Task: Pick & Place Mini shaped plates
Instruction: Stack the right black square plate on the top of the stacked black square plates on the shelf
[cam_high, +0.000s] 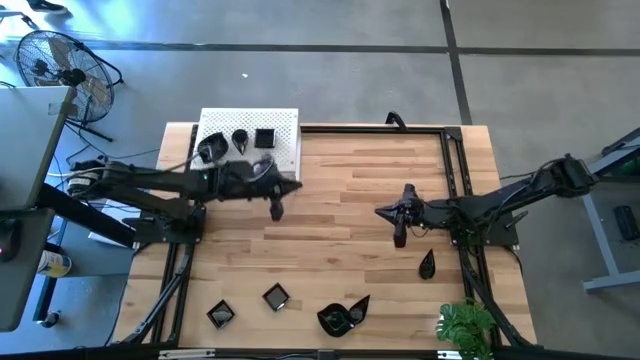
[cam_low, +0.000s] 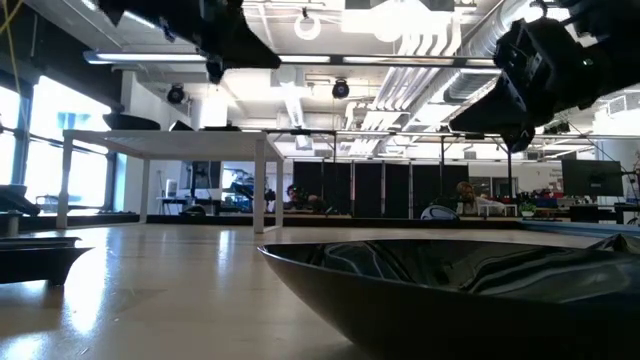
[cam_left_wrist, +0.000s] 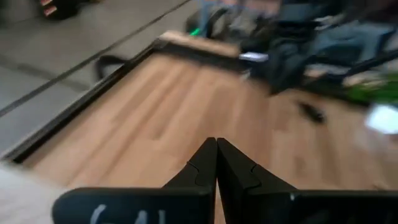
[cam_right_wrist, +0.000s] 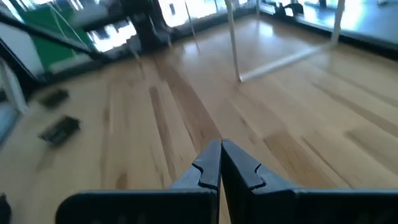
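Observation:
Three small black plates (cam_high: 240, 140) sit on top of the white perforated stand (cam_high: 285, 125) at the table's far left. Other black plates lie along the near edge: two square ones (cam_high: 220, 314) (cam_high: 276, 296) and a large leaf-shaped one (cam_high: 343, 315); a teardrop one (cam_high: 427, 265) lies farther in, on the right. My left gripper (cam_high: 277, 208) hangs shut above bare wood just near of the stand; its own view shows the fingers closed (cam_left_wrist: 216, 155). My right gripper (cam_high: 400, 235) is shut (cam_right_wrist: 221, 158) and held above the table's middle right, left of the teardrop plate.
A black rail frame (cam_high: 455, 160) borders the wood. A green plant (cam_high: 468, 325) stands at the near right corner. In the low view the leaf-shaped plate (cam_low: 450, 290) fills the foreground. Bare wood lies between the two grippers (cam_high: 340, 210).

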